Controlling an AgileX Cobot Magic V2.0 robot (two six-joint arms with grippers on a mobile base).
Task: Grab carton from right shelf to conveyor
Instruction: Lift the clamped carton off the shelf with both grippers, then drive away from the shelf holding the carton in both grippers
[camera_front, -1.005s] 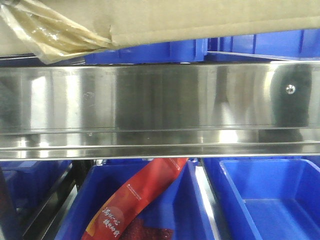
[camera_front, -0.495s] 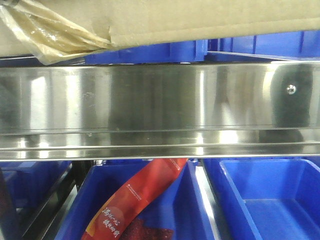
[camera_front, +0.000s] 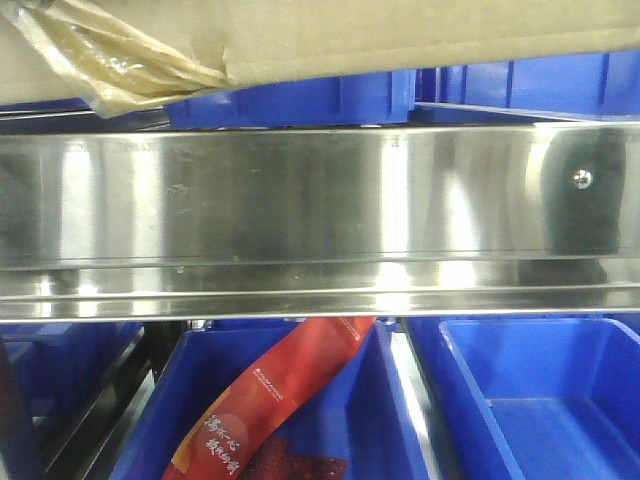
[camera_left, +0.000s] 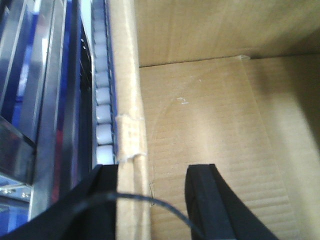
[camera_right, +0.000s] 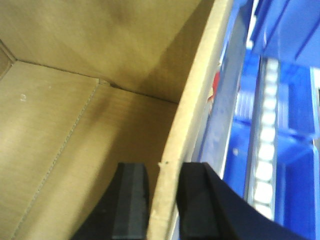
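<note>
Shelving fills the front view: a brushed steel shelf rail (camera_front: 320, 210) runs across mid-frame, with blue bins (camera_front: 540, 400) above and below it. The carton (camera_front: 420, 35) sits along the top edge, only its underside in shot and the rest cut off, hanging over the upper bins with loose tape (camera_front: 110, 60) peeling off at its left end. Neither arm shows in the front view. On the wrist cams each one reaches down over a carton side wall. The left gripper (camera_left: 150, 200) straddles the left wall: its outer finger is against the cardboard, but there's a visible gap between the wall and the inner finger (camera_left: 205, 200), so can't tell if those jaws are clamped. A roller track (camera_left: 102, 115) lies just outside that wall. The right gripper (camera_right: 165, 205) has its jaws pinched on the right wall, both pads touching the cardboard. The carton interior looks bare as far as it's visible. A red packet (camera_front: 280, 390) leans in the lower-left bin, with white Chinese print too small to read.
</note>
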